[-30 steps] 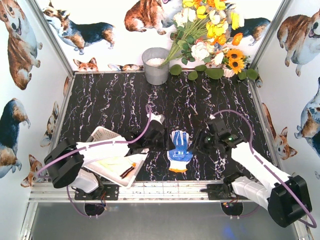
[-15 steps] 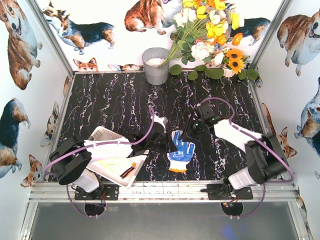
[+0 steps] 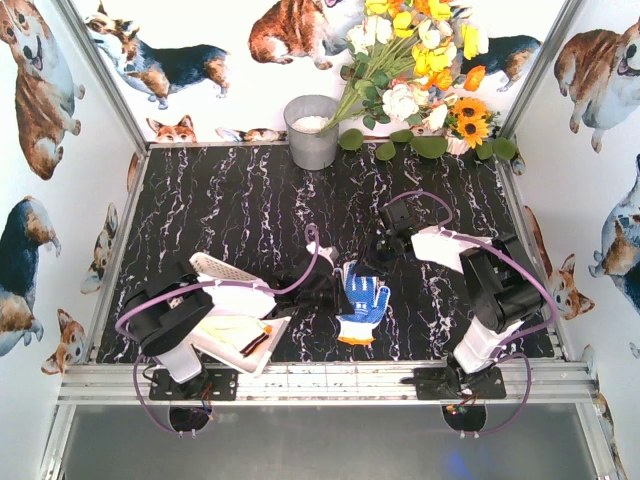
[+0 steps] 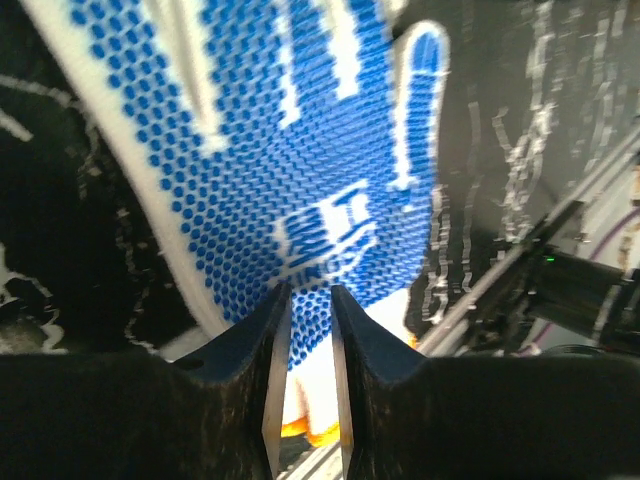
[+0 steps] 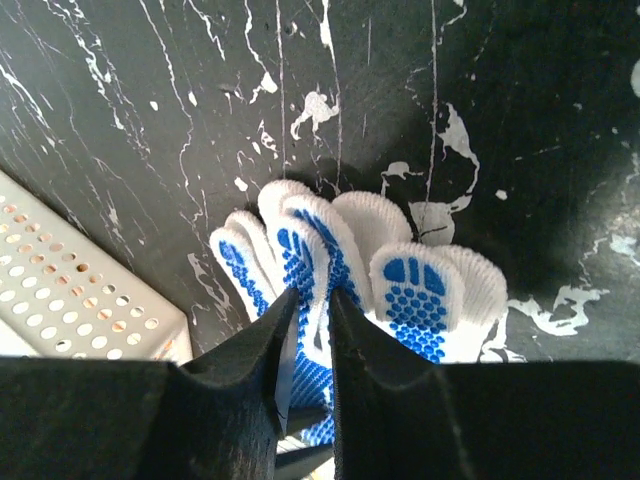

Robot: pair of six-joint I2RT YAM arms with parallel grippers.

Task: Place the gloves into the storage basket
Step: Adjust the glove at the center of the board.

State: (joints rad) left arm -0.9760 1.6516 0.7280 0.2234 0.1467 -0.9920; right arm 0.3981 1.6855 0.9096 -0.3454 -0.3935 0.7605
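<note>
**Flanking the blue-dotted glove beside the basket**

You have the blue-dotted glove (image 3: 365, 300) lying dotted side up on the black marbled worktop (image 3: 230, 210). It is just right of the white basket (image 3: 212, 267) and outside it, with its orange cuff toward the arm bases.

Your right end effector (image 5: 312, 295) comes at the glove's fingertips from the far side. Its jaws are closing on the glove's fingers, and the dotted fabric runs up between them.

Your left end effector (image 4: 302, 290) sits at the glove's left edge, near the cuff. Its jaws stand a narrow slit apart with glove showing through, and you cannot tell whether they pinch any fabric.

Pale gloves (image 3: 232, 330) lie in the basket, partly under your left arm. A grey bucket (image 3: 312, 135) and flowers (image 3: 420, 60) stand at the back edge, well apart from the glove.
</note>
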